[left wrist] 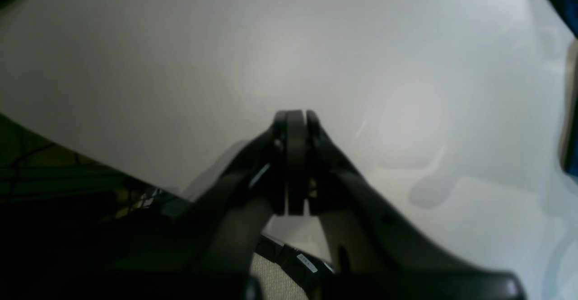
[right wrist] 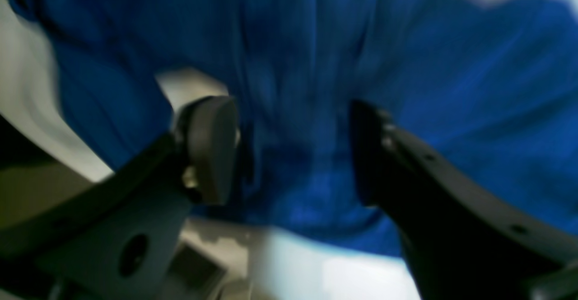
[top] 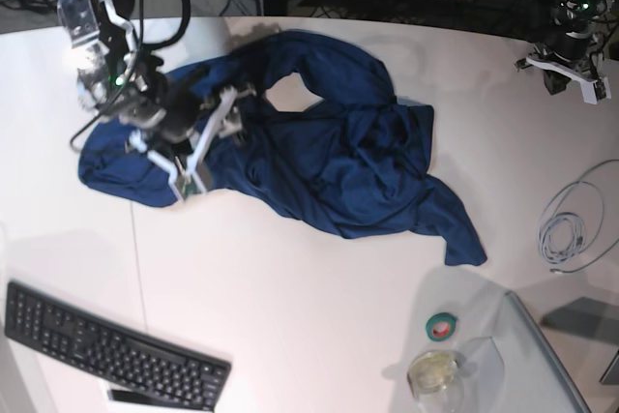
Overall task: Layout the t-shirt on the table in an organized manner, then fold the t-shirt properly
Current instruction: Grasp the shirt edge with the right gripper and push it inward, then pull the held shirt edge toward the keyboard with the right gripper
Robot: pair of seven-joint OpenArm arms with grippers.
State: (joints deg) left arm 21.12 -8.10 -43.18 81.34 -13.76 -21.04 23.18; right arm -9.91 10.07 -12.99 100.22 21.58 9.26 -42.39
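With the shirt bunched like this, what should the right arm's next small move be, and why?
Probably close the right gripper on the fabric between its open jaws and pull that edge outward. The t-shirt lies crumpled on the table, not spread, and the left gripper is shut over bare tabletop, away from the cloth.

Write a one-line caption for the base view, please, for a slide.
Right pincer open over the crumpled navy t-shirt on the white table; left arm parked at the far corner.

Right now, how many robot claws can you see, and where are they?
2. The right claw sits open over the t-shirt at the base view's left. The left claw is shut above the bare table, far from the shirt.
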